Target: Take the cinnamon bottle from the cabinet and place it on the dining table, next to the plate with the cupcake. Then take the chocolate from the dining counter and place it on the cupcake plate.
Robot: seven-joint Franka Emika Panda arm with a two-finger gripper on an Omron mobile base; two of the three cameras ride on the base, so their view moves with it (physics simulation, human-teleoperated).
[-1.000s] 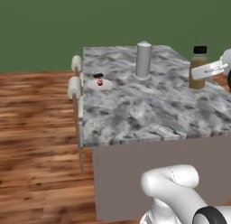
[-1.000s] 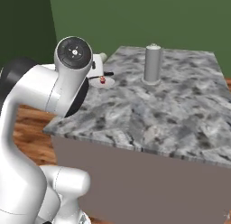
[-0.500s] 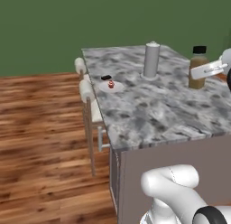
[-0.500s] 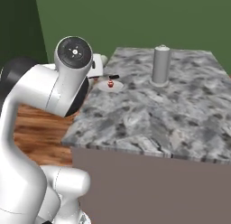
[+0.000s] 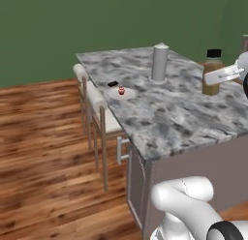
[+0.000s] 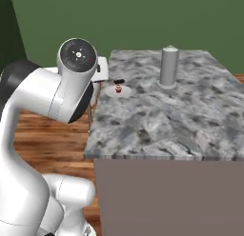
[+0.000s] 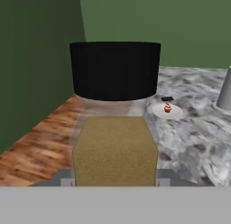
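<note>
The pincer (image 5: 219, 75) is clamping the cinnamon bottle (image 5: 212, 72), carrying it upright in the air short of the marble surface (image 5: 169, 113), only appearing over the side that is running along the right of the left base view. In that view a white finger (image 5: 220, 74) is crossing the amber body just below the black cap. In the hand view the bottle (image 7: 115, 128) is sitting right in front of the camera, its black cap toward the top and its amber body below, with the grey pads pressing against both of its lower sides.

The plate (image 5: 121, 93) is lying near the surface's left long edge, the one facing the stools (image 5: 94, 106), and the cupcake (image 5: 121, 90) with its red top is sitting on it. The chocolate (image 5: 113, 83) is lying flat just beside the plate, on the far side of it toward the far left corner, apart from the rim. From the right base view the plate (image 6: 118, 91), cupcake (image 6: 118, 89) and chocolate (image 6: 118, 81) are lining up the same way by the left edge.

A tall grey cylinder (image 5: 160, 63) is standing upright near the surface's far end, well apart from the plate. The bottle is hanging well apart from the plate too, nearer to the robot.
</note>
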